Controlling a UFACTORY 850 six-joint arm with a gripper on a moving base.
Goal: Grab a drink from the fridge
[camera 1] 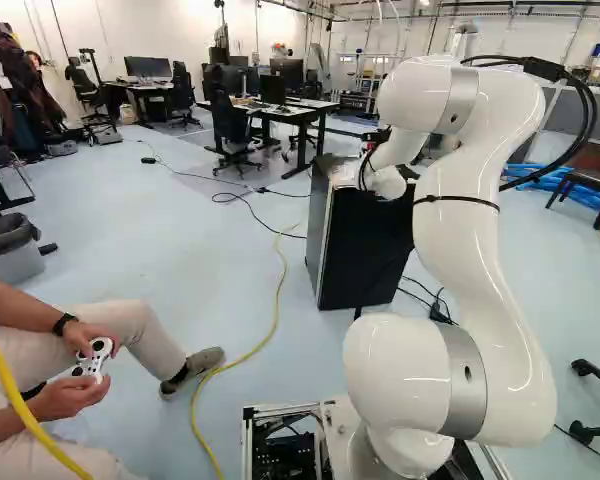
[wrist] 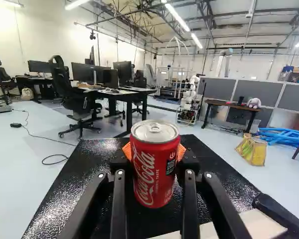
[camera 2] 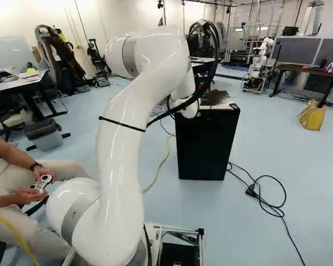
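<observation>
From where I stand, the glossy white jointed robot arm [camera 1: 470, 230] reaches over the black box-shaped fridge [camera 1: 365, 245], which sits right of the middle in the left base view and just right of the middle in the right base view. In the wrist view, the black two-fingered gripper [wrist: 155, 152] has its orange pads [wrist: 182, 152] closed on a red metal drinks can with a silver lid [wrist: 155, 174], one on each side. The can is upright over the fridge's dark speckled top; I can't tell whether its base touches that top or hangs just above.

If it's full, I'd expect it to be fairly heavy for its size, with the drink inside stiffening the thin wall. Even so, a hard squeeze could dent it. The smooth, painted metal may be slippery, more so if it's chilled and damp. The pads seem to bear on the upper part of the straight side, below the sloping shoulder. That is sound, though nearer mid-height would steady it better against swinging. I'd keep the pressure firm but modest, lift straight up, and leave the lid and its tab alone.
</observation>
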